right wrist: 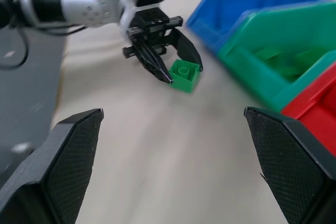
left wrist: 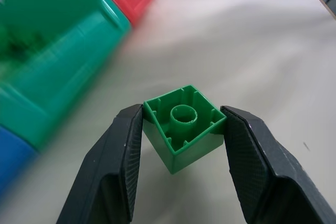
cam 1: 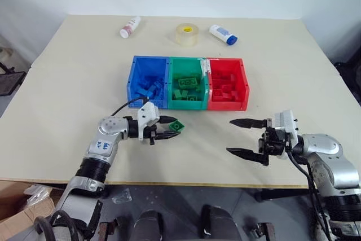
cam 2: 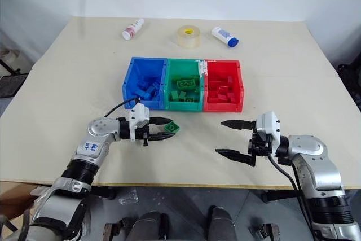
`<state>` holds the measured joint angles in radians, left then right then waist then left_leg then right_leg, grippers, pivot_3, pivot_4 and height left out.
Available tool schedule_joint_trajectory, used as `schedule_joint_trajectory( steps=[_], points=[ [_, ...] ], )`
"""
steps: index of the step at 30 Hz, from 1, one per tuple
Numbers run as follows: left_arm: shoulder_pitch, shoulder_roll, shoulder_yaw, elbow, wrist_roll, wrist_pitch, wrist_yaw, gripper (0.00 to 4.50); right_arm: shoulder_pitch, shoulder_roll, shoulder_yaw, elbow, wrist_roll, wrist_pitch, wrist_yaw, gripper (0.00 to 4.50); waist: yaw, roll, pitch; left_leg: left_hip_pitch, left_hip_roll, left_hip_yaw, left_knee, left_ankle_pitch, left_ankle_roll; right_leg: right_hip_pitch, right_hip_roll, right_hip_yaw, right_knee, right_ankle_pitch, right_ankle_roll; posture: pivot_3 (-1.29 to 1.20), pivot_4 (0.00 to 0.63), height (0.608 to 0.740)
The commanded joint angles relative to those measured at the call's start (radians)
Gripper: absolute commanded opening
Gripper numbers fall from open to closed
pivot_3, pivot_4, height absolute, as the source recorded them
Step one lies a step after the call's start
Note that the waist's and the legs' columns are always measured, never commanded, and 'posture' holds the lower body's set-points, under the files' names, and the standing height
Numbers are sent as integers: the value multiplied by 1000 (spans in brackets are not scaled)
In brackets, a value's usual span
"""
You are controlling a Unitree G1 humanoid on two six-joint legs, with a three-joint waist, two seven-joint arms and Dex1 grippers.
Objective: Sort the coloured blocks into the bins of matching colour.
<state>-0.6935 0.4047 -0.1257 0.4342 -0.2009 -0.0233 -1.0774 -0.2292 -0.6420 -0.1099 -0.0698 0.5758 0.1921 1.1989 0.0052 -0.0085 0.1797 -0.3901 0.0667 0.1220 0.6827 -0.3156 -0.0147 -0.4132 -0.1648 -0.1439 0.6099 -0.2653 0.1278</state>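
Left pincer (cam 1: pixel 174 128) grips a green brick (cam 1: pixel 176 126) near the green bin (cam 1: pixel 174 99); right pincer (cam 1: pixel 243 137) gapes wide.

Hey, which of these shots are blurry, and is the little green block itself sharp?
Left wrist view: the small green studded plastic brick between the left claw fingers is sharp, while the green plastic bin behind is smeared. Right wrist view: the background and bins look soft, the brick fairly clear. Both eye views: evenly lit, crisp, soft shadows only.
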Motion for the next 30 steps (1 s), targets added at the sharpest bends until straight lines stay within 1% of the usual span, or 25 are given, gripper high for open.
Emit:
schedule_joint_trajectory(
  steps=[1, 5, 10, 11, 13, 14, 18, 21, 25, 28, 30],
  points=[
    [-76, -18, 24, -1, -5, -8, 27, 1982, -12, 9, -44, -14, 19, 13, -49, 4500, 1, 0, 0, 0, 0, 0, 0, 0, 0, 0, 0, 0, 0, 0, 0, 0, 150, 740],
    [-244, -60, 41, 174, 25, -67, 86, 1982, -19, 34, -73, -17, 31, 5, -99, 4500, 2, 0, 0, 0, 0, 0, 0, 0, 0, 0, 0, 0, -1, 0, 0, 0, 150, 740],
    [-382, -104, 53, 420, 62, -177, 122, 1982, -34, 51, -87, -25, 33, 13, -152, 4500, -3, 0, 0, 0, 0, 0, -1, 0, 0, 0, 0, 0, -2, 0, 0, 0, 150, 740],
    [-411, -120, 66, 478, 63, -202, 148, 2542, -38, 57, -91, -29, 37, 14, -162, 4500, -4, 0, 0, 0, 0, 0, -1, 0, 0, 0, 0, 0, -2, 0, 0, 0, 150, 740],
    [-446, -137, 72, 561, 75, -241, 154, 2882, -45, 63, -94, -38, 44, 18, -176, 4500, -4, -1, 0, 0, 0, 0, -1, 0, 0, 0, 0, 0, -2, 0, 1, 0, 150, 740],
    [-454, -138, 67, 588, 86, -260, 146, 3151, -48, 64, -92, -42, 44, 21, -179, 4500, -5, -1, 0, -1, 0, 0, -1, 0, 0, 0, 0, 0, -2, 0, 1, 0, 150, 740],
    [-486, -139, 85, 655, 96, -296, 139, 4468, -59, 61, -92, -53, 48, 25, -186, 4500, -7, -1, 0, -1, 0, 0, -2, 0, 0, 0, 0, 0, -3, 0, 1, 0, 150, 740],
    [-492, -113, 108, 640, 77, -283, 95, 4468, -79, 49, -89, -36, 47, 28, -173, 4500, -8, -1, 0, -1, 0, 0, -2, 0, 0, 0, 0, 0, -3, 0, 1, 0, 150, 740],
    [-460, -75, 153, 550, 20, -227, 15, 4468, -116, 32, -83, 5, 41, 32, -138, 4500, -8, -1, 0, -1, 0, 0, -2, 0, 0, -1, 0, 0, -2, 0, 1, 0, 150, 740],
    [-352, -10, 182, 365, -30, -145, -39, 4468, -154, 6, -71, 57, 27, 33, -89, 4500, -11, -1, 0, -1, 0, 0, -2, 0, 0, 0, 0, 0, -2, 0, 1, 0, 150, 740],
    [-236, 59, 216, 188, -88, -10, -53, 4468, -189, -23, -52, 110, 5, 25, -39, 4500, -15, -1, 0, 0, 0, 1, -2, 0, 0, -1, 0, 0, -2, 0, 1, 0, 150, 740]
  ],
)
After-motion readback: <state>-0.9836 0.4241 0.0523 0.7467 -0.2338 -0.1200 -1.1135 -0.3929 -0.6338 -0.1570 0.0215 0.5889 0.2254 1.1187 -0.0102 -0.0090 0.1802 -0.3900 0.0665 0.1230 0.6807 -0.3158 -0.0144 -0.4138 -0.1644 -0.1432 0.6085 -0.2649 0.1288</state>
